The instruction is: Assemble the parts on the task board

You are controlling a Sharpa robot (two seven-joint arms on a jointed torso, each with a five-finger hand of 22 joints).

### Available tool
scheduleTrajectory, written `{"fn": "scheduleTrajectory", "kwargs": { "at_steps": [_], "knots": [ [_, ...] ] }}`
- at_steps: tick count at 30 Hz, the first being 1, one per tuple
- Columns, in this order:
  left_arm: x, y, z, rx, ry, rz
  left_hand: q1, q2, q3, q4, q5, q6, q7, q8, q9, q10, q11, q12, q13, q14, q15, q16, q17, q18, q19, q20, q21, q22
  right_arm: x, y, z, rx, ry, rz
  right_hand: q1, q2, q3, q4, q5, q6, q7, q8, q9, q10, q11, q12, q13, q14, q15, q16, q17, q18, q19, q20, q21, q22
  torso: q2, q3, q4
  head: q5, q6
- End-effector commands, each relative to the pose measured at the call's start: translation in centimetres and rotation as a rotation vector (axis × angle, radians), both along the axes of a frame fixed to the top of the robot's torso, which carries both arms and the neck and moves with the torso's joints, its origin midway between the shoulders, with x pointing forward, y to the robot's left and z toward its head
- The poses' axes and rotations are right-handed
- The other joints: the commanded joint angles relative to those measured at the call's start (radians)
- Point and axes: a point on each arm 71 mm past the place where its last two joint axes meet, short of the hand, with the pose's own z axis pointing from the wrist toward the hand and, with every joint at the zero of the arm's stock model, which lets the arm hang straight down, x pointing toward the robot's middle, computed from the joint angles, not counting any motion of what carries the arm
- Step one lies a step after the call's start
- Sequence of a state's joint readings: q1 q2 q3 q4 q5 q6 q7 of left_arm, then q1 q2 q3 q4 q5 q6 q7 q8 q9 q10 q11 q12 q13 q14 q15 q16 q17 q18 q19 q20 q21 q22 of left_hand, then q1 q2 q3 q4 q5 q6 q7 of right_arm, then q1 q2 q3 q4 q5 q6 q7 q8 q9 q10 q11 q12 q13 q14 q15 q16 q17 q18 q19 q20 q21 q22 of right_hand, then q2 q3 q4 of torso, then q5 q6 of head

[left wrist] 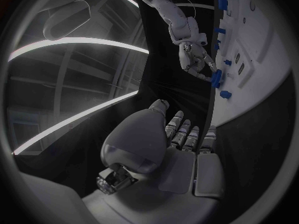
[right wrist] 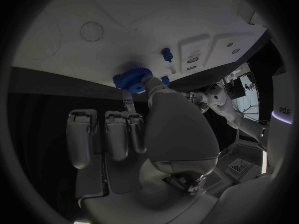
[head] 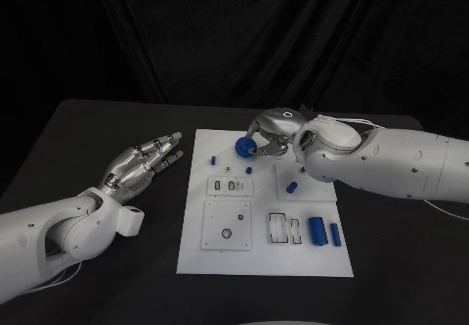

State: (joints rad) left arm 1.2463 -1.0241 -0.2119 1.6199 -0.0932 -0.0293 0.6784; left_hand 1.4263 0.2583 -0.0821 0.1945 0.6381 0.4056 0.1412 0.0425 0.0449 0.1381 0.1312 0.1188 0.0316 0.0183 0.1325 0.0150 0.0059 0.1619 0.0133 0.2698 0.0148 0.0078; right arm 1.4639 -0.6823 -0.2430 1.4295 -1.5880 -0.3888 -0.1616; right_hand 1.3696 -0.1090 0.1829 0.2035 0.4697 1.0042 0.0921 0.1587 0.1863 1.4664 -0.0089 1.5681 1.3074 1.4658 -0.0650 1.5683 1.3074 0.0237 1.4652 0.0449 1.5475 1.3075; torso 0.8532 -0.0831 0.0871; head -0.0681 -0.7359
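Note:
My right hand [head: 270,135] is over the far edge of the white task board [head: 263,261] and pinches a blue gear [head: 245,147] just above the board. In the right wrist view the gear [right wrist: 130,78] sits between the fingertips, close to the board's surface [right wrist: 93,59]. My left hand [head: 146,162] hovers over the black table left of the board, fingers spread and holding nothing. The left wrist view shows that open hand [left wrist: 184,139], and farther off the right hand [left wrist: 195,59] with the gear [left wrist: 216,78].
Other blue parts lie on the board: a small peg [head: 213,161], a small piece [head: 249,170], a block [head: 291,186], and two cylinders [head: 316,230] near the right edge. White raised plates with slots and holes [head: 227,225] sit in the board's middle.

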Motion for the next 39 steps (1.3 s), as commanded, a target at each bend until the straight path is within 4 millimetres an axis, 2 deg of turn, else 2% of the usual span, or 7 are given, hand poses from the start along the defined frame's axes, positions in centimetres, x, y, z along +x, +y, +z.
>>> {"fn": "scheduleTrajectory", "kwargs": {
  "at_steps": [1, 4, 11, 21, 29, 31, 39],
  "knots": [
    [-0.2, 0.07, 1.03, -0.092, -0.124, -0.005, 0.0, 0.003, 0.008, -0.002, 0.006, -0.003, 0.007, 0.002, 0.001, 0.001, 0.006, -0.001, 0.0, 0.0, 0.006, 0.0, 0.002, 0.021, 0.002, 0.006, -0.002, 0.001, -0.08, 0.07, -0.37, -0.017, 0.015, 0.001, 0.001, 0.003, 0.011, 0.0, -0.028, -0.035, -0.012, -0.034, 0.126, 0.104, 0.006, 0.003, 0.263, 0.105, 0.008, 0.003, 0.263, -0.012, 0.076, 0.01, -0.012, 0.243, 0.0, 0.0007, -0.0001, 0.002, -0.001],
    [-0.17, 0.08, 1.02, -0.092, -0.124, -0.005, 0.0, 0.003, 0.009, -0.002, 0.006, -0.003, 0.007, 0.002, 0.0, 0.001, 0.007, -0.001, 0.0, 0.001, 0.007, 0.001, 0.002, 0.021, 0.002, 0.006, -0.002, 0.001, -0.13, 0.13, -0.41, -0.018, 0.017, 0.004, -0.001, 0.0, 0.016, -0.001, -0.033, -0.068, -0.014, -0.057, 0.114, 0.104, 0.005, 0.003, 0.263, 0.105, 0.008, 0.003, 0.263, -0.009, 0.07, 0.011, -0.019, 0.239, -0.001, 0.0014, -0.001, 0.002, -0.001],
    [-0.14, 0.1, 0.99, -0.091, -0.122, -0.006, -0.001, 0.003, 0.011, -0.003, 0.006, -0.003, 0.008, 0.002, 0.0, 0.0, 0.007, -0.001, 0.0, 0.002, 0.008, 0.001, 0.002, 0.021, 0.003, 0.007, -0.002, 0.001, -0.36, 0.18, -0.49, -0.018, 0.022, 0.01, -0.002, -0.001, 0.017, -0.001, -0.035, -0.07, -0.014, -0.059, 0.113, 0.104, 0.004, 0.003, 0.263, 0.105, 0.008, 0.003, 0.263, -0.008, 0.066, 0.011, -0.025, 0.236, -0.001, 0.0011, -0.0003, 0.003, -0.002],
    [-0.11, 0.09, 0.97, -0.091, -0.12, -0.008, -0.002, 0.003, 0.013, -0.003, 0.007, -0.004, 0.008, 0.002, 0.0, 0.0, 0.008, -0.001, 0.0, 0.003, 0.01, 0.002, 0.003, 0.021, 0.003, 0.008, -0.001, 0.001, -0.38, -0.05, -0.54, -0.017, 0.022, 0.004, -0.004, -0.005, 0.021, -0.002, -0.041, -0.091, -0.006, -0.075, 0.102, 0.104, 0.009, 0.003, 0.263, 0.105, 0.011, 0.003, 0.263, -0.003, 0.055, 0.013, -0.038, 0.23, -0.001, 0.0002, 0.0005, 0.002, -0.002],
    [-0.08, 0.12, 0.94, -0.09, -0.119, -0.008, -0.003, 0.002, 0.014, -0.003, 0.007, -0.004, 0.008, 0.002, 0.0, 0.0, 0.008, -0.001, 0.0, 0.004, 0.01, 0.003, 0.003, 0.021, 0.004, 0.008, -0.001, 0.001, -0.33, -0.19, -0.51, -0.013, 0.017, 0.004, -0.009, -0.01, 0.024, -0.004, -0.064, -0.129, 0.003, -0.094, 0.085, 0.104, 0.017, 0.003, 0.263, 0.105, 0.019, 0.003, 0.263, 0.002, 0.041, 0.02, -0.057, 0.221, -0.001, -0.0001, -0.0002, 0.002, -0.004],
    [-0.07, 0.11, 0.93, -0.09, -0.118, -0.009, -0.003, 0.002, 0.015, -0.003, 0.007, -0.005, 0.009, 0.002, 0.0, 0.0, 0.008, -0.001, 0.0, 0.004, 0.011, 0.003, 0.003, 0.021, 0.004, 0.008, -0.001, 0.002, -0.36, -0.17, -0.48, -0.009, 0.013, 0.008, -0.007, -0.011, 0.025, -0.007, -0.065, -0.139, -0.004, -0.095, 0.081, 0.104, 0.014, 0.003, 0.263, 0.105, 0.018, 0.003, 0.263, 0.002, 0.041, 0.02, -0.058, 0.22, -0.001, 0.0001, 0.0, 0.002, -0.005],
    [-0.03, 0.07, 0.9, -0.09, -0.117, -0.01, -0.003, 0.002, 0.016, -0.004, 0.007, -0.005, 0.009, 0.001, 0.0, 0.0, 0.008, -0.001, 0.0, 0.005, 0.011, 0.004, 0.003, 0.021, 0.004, 0.008, -0.001, 0.002, -0.44, -0.04, -0.52, -0.01, 0.014, 0.018, -0.007, -0.011, 0.027, -0.009, -0.067, -0.157, -0.004, -0.096, 0.074, 0.104, 0.012, 0.003, 0.263, 0.105, 0.016, 0.003, 0.263, 0.002, 0.041, 0.019, -0.058, 0.221, -0.001, 0.0007, 0.0001, -0.001, -0.004]
  ]
}}
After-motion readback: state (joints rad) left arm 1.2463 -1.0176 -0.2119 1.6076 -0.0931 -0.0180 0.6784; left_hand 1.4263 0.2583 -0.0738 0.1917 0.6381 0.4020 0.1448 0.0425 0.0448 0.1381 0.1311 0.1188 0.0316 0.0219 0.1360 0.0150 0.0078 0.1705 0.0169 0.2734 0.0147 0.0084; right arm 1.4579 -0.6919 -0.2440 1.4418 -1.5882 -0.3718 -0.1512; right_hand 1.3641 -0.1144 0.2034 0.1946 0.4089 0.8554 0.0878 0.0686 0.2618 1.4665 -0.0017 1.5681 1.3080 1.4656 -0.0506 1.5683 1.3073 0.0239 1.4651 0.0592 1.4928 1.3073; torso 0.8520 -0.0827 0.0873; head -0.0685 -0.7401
